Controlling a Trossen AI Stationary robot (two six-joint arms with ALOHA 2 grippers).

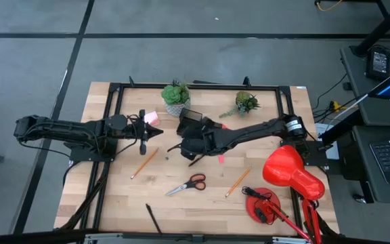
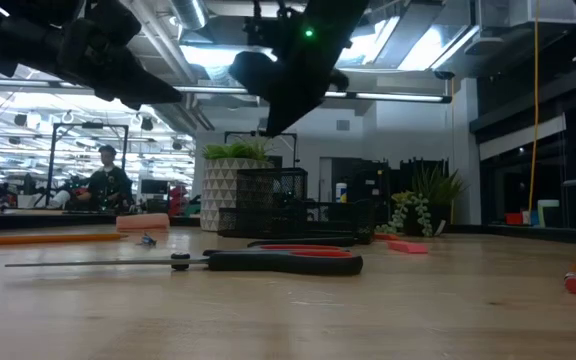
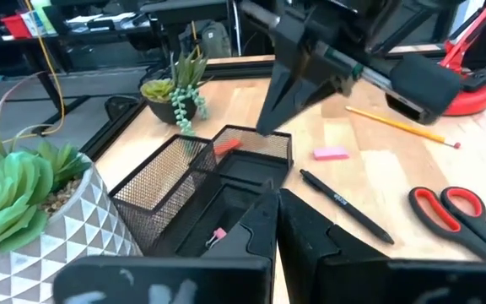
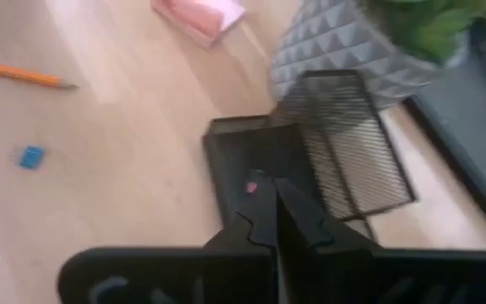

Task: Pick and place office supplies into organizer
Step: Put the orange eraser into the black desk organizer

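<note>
The black mesh organizer (image 1: 192, 118) (image 3: 213, 181) (image 4: 310, 156) stands by the far plant pot, with a tiny pink eraser (image 4: 250, 187) (image 3: 218, 236) in its low tray. My right gripper (image 4: 274, 203) (image 1: 180, 146) hovers shut just above and near of it. My left gripper (image 3: 277, 211) (image 1: 157, 132) is shut too, to the organizer's left. On the table lie the pink sticky pad (image 1: 152, 117), two pencils (image 1: 144, 163) (image 1: 237, 181), red-handled scissors (image 1: 188, 184), a black pen (image 3: 344, 205), another pen (image 1: 153, 218) and a pink eraser (image 3: 331, 153).
Two potted plants (image 1: 176, 97) (image 1: 246, 103) stand at the far edge beside the organizer. A red desk lamp (image 1: 286, 183) fills the near right corner. A small blue bit (image 4: 30, 157) lies on the wood. Bare wood shows between the scissors and the left pencil.
</note>
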